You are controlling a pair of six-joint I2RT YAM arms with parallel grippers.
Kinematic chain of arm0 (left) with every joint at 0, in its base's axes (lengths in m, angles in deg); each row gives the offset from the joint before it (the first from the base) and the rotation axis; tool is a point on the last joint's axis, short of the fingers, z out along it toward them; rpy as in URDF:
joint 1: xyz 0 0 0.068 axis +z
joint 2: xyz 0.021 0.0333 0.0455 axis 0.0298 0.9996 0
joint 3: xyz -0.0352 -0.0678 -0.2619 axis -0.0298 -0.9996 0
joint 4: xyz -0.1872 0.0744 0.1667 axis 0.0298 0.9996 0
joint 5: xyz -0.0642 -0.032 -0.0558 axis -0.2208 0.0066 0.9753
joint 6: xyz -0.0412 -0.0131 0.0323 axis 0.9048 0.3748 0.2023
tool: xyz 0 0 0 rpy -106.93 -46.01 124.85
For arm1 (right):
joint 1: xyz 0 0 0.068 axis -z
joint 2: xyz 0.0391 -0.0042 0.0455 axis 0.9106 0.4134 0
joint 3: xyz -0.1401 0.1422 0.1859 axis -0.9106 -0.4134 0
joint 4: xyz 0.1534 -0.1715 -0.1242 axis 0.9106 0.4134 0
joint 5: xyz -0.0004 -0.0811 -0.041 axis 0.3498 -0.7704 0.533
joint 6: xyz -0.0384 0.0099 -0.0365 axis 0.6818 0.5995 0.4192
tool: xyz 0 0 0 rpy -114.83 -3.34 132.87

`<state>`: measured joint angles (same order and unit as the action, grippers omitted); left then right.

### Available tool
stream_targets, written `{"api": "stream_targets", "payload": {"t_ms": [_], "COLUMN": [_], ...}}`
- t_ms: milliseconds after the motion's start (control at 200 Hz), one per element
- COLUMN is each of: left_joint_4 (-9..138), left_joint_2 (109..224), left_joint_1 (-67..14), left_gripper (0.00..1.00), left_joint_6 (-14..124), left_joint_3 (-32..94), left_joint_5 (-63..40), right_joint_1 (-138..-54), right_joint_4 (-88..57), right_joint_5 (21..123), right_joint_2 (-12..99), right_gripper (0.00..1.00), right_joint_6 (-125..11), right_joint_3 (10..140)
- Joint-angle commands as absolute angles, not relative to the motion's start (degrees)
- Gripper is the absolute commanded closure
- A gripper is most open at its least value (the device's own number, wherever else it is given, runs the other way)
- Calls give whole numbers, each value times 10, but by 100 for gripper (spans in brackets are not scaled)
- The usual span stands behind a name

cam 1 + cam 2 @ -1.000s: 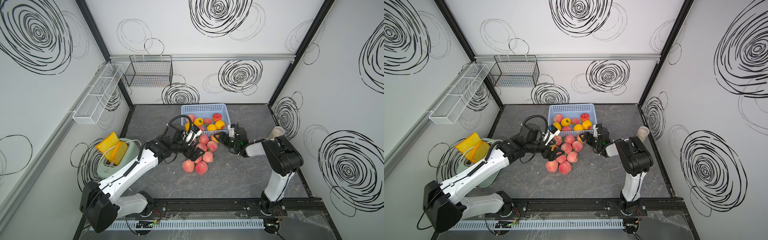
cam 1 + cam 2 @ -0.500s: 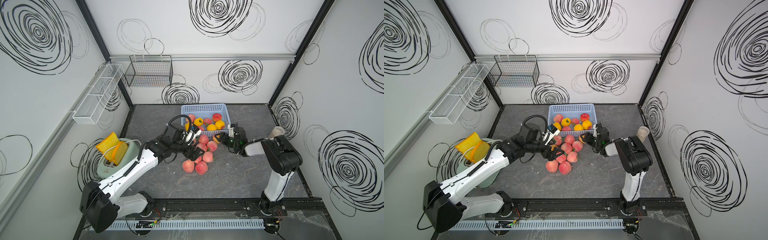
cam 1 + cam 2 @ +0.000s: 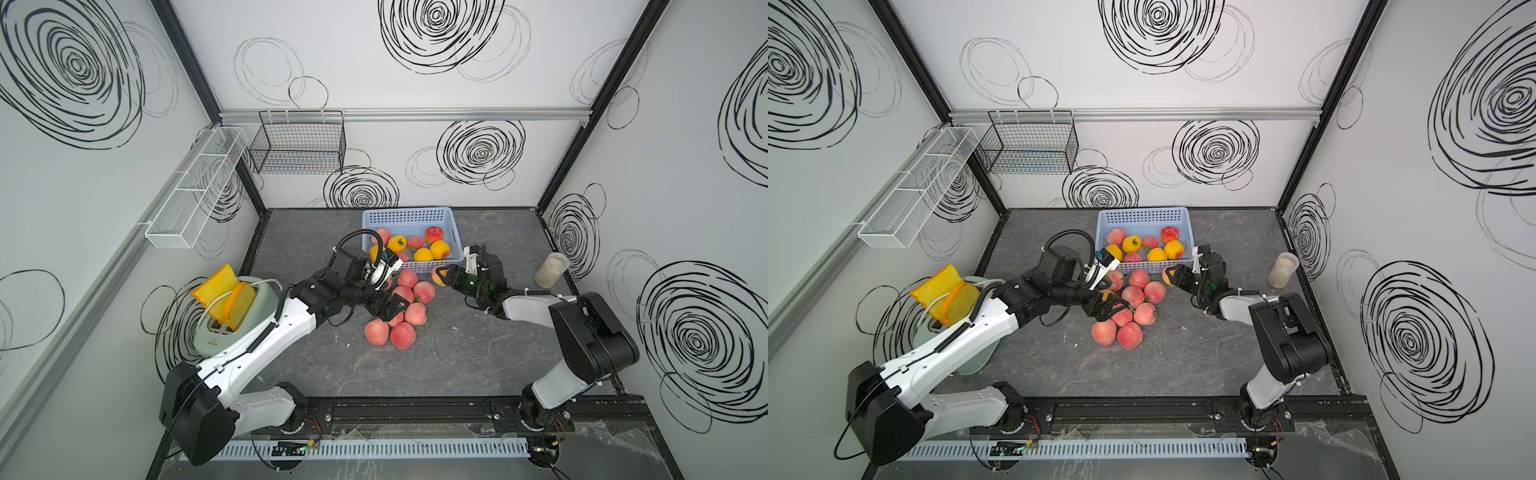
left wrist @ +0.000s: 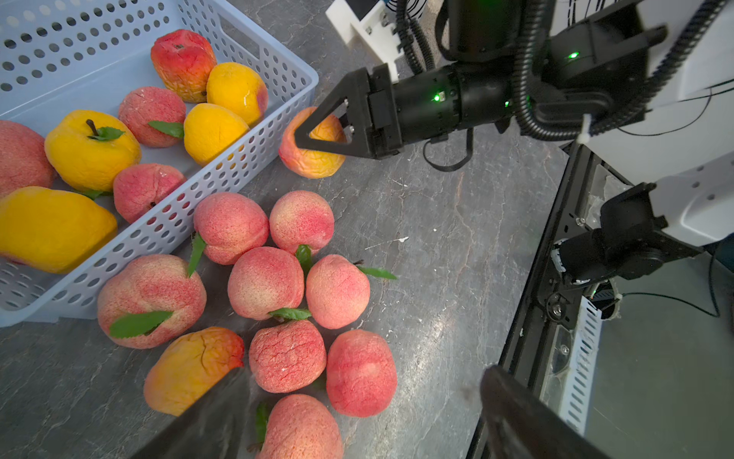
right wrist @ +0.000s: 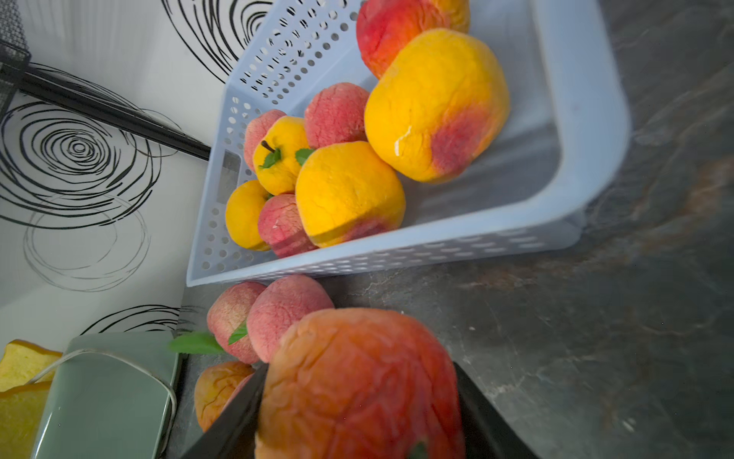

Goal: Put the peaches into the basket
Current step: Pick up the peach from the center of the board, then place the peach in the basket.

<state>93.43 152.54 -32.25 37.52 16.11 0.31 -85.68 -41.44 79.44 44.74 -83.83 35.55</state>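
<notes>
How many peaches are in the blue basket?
8, clustered toward the basket's near wall: four yellow, three pink, one red. Others may hide underneath.

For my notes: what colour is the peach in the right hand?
The peach is orange with a red blush; best seen in the right wrist view.

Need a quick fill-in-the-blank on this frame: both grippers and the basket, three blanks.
1. The right gripper is ___ on an orange peach beside the basket.
2. The left gripper hangs ___ above the pink peaches on the table.
3. The basket's plastic is light ___.
Missing: shut; open; blue.
</notes>
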Motion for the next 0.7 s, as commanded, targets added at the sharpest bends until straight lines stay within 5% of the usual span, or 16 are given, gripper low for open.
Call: {"api": "stream_targets", "payload": {"t_ms": [0, 295, 695], "left_joint_4": [915, 914, 912], "left_joint_2": [1521, 1525, 1525], "left_joint_1": [-317, -310, -308], "left_gripper": [5, 5, 5], "left_joint_6": [374, 375, 375], "left_joint_3": [162, 162, 160], "left_joint_5": [9, 12, 5], "right_joint_1": [-852, -833, -818], "right_joint_4": [-362, -329, -364], "right_joint_5": [795, 771, 733], "right_joint_2": [398, 338, 467], "right_gripper": [45, 48, 49], "right_joint_6": [-808, -736, -656], "right_joint_3": [343, 388, 528]}}
